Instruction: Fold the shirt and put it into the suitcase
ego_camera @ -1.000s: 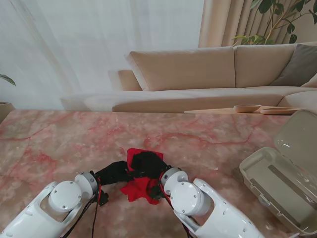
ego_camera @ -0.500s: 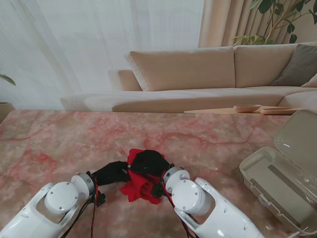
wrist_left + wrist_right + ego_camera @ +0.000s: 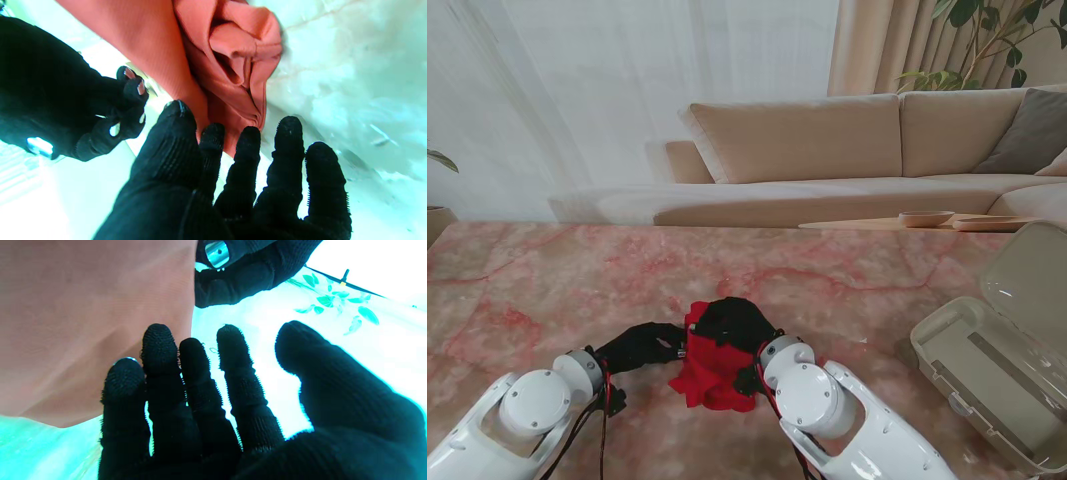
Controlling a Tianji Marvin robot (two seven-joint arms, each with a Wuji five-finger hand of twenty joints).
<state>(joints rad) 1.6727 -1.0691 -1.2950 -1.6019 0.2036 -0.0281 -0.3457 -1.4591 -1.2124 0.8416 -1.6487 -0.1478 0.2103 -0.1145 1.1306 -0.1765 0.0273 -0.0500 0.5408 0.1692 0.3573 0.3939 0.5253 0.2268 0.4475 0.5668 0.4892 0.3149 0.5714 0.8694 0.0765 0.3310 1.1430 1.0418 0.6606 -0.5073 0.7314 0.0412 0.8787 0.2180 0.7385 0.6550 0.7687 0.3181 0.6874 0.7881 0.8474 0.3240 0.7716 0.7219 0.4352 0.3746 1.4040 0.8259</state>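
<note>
The red shirt [image 3: 710,372] lies bunched in a small heap on the marble table [image 3: 547,290], near me at the middle. My right hand [image 3: 733,320] rests over the heap's far top; in the right wrist view its fingers [image 3: 160,353] lie straight along the cloth [image 3: 93,313] with the thumb held apart. My left hand [image 3: 641,345] is at the shirt's left side. Its spread fingertips [image 3: 250,136] touch a folded edge of the shirt [image 3: 233,60] without closing on it. The open beige suitcase [image 3: 983,372] sits at the right, lid [image 3: 1037,280] raised.
Bare marble stretches to the left and far side of the shirt, and between the shirt and the suitcase. Beyond the table's far edge stand a beige sofa [image 3: 827,140] and a low table with a bowl [image 3: 925,217].
My left arm has drawn back toward me and to the left. The shirt has been opened out a little and looks smoother. My right hand has shifted slightly farther over it.
</note>
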